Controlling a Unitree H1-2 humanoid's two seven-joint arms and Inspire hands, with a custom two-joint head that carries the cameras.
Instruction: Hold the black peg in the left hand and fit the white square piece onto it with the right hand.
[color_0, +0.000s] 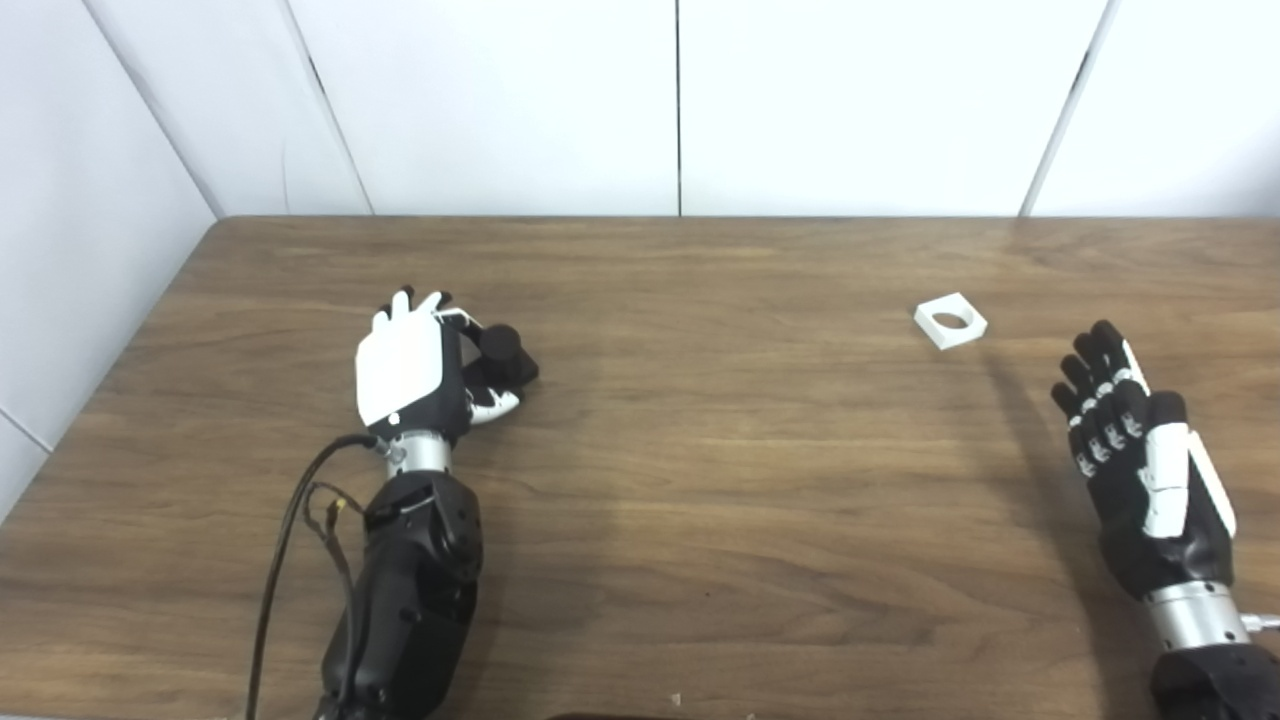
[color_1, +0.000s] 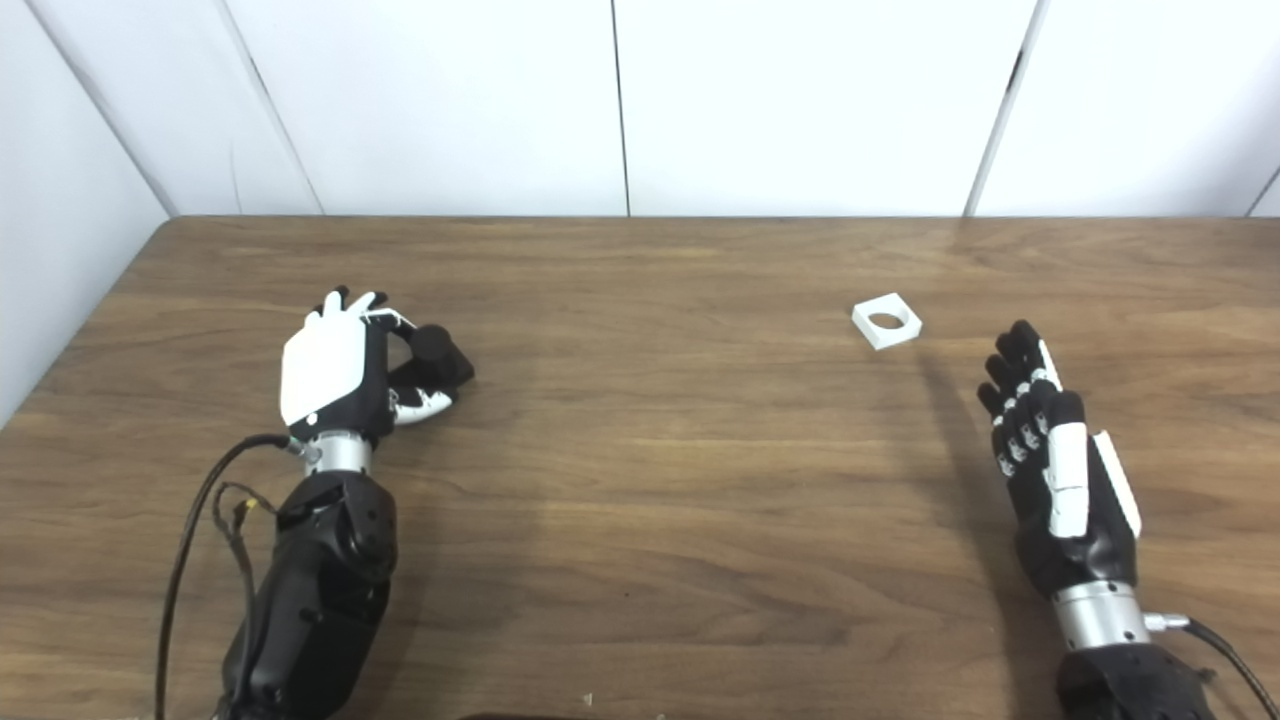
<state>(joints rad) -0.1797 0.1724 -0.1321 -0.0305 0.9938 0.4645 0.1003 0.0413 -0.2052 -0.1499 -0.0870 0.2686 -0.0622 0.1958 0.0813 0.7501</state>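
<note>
The black peg (color_0: 503, 347), with a round top and a wider base, stands on the wooden table (color_0: 700, 480) at the left. My left hand (color_0: 405, 370) lies beside it, white back upward. Its fingers curl round the peg's far side and its thumb presses at the near side, so it is shut on the peg. The white square piece (color_0: 950, 321), with a round hole, lies flat at the right. My right hand (color_0: 1140, 450) rests open on its edge, fingers straight, a short way nearer than the piece and to its right, not touching it.
White wall panels (color_0: 680, 100) stand behind the table's far edge, and a wall (color_0: 80, 250) runs along its left side. A black cable (color_0: 290, 520) loops beside my left forearm. Bare wood lies between the two hands.
</note>
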